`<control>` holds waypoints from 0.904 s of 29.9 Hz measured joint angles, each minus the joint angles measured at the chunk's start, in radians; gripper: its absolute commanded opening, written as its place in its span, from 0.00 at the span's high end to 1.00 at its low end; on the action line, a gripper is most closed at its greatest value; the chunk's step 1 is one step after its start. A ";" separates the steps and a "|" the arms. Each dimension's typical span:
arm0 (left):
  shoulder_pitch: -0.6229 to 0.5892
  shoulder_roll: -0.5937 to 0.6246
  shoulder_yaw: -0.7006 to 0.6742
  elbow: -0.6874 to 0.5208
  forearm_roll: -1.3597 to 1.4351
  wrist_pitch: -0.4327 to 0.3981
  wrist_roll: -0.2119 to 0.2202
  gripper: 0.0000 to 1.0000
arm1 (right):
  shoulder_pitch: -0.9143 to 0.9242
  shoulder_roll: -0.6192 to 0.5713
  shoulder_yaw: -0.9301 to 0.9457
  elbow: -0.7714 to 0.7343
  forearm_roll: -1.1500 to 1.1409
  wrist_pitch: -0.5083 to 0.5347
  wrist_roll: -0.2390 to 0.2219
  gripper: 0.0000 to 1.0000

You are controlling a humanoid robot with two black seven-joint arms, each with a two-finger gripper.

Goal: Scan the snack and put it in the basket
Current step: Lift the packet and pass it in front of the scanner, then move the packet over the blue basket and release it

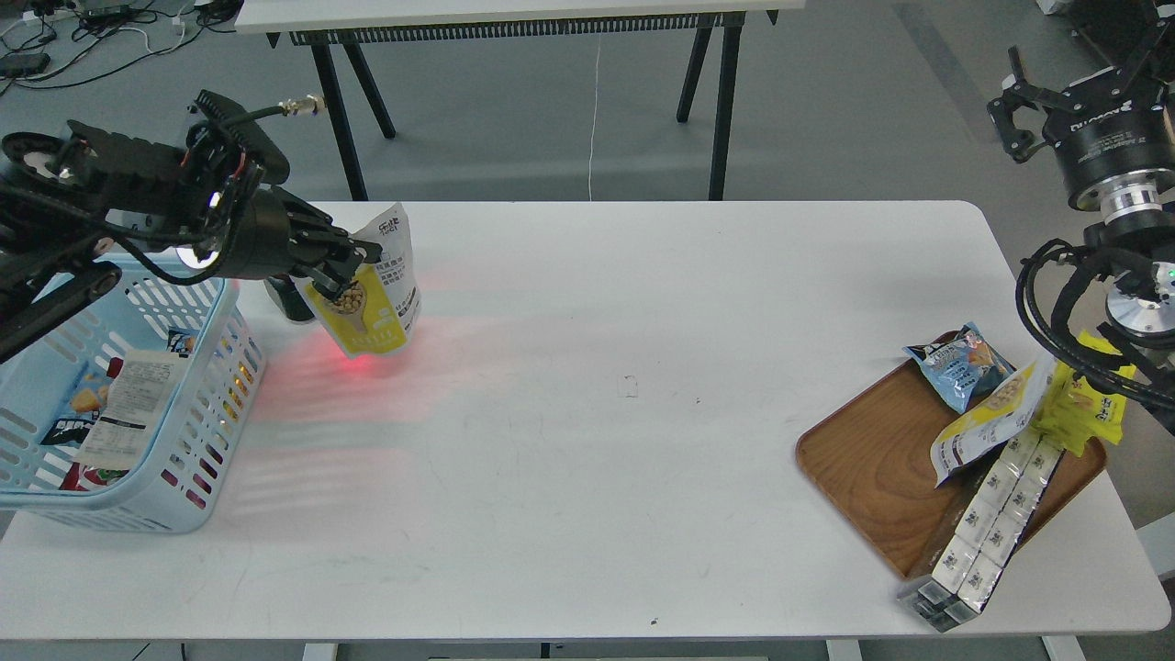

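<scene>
Nearest to me on the white desk [587, 441], at its left edge, stands the basket [207, 431], already with some packets inside. A little further, my left claw [353, 262] is closed on the snack [372, 298] and holds it tilted above the desk, just beside the basket's far corner. Red light falls on the desk under the pouch, so I judge the scanning step is in hand. Next I must carry the pouch left over the rim and release. Far right, my right claw [1014, 115] is raised, open and empty.
</scene>
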 measured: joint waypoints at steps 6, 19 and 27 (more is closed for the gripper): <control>0.000 0.032 -0.016 -0.115 0.000 0.000 0.000 1.00 | -0.001 -0.011 0.000 0.000 0.000 0.000 0.000 0.01; 0.004 0.183 -0.067 -0.373 -0.028 0.000 0.000 1.00 | -0.002 -0.020 0.001 0.000 0.001 0.002 0.000 0.01; 0.000 0.393 -0.170 -0.406 -0.251 0.000 0.000 1.00 | -0.007 -0.035 0.008 0.000 0.001 0.012 0.000 0.01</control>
